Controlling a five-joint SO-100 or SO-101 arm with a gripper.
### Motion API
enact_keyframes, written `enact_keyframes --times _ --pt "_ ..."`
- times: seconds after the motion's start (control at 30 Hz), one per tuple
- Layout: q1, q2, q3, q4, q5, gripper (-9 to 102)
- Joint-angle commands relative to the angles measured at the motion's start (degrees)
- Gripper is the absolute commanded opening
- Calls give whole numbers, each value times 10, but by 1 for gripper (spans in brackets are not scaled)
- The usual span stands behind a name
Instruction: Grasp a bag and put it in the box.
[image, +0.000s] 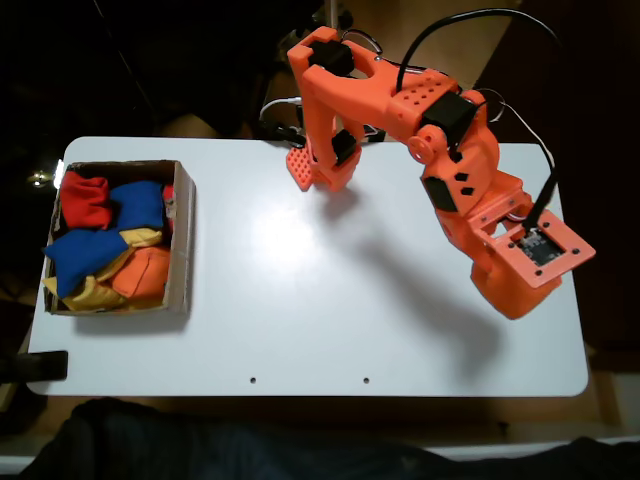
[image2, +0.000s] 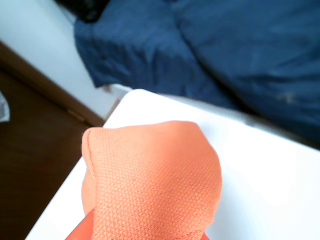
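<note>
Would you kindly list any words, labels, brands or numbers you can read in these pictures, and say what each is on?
None can be read. The box, the bags inside it, the table and the arm carry no visible text; the small circuit board on the arm is too small to read. The orange bag in the wrist view is plain fabric.

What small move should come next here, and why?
Probably just settle the arm back to rest. An orange bag already lies in the box among other bags, and the pincer hangs well away from it, near the right edge of the table.
</note>
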Motion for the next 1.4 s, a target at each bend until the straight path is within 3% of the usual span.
enact_keyframes --times 0.0,0.53,1.37 --pt "14 71 -15 17 6 2" --pt "61 163 -16 123 50 2" --pt "210 280 -19 221 178 2"
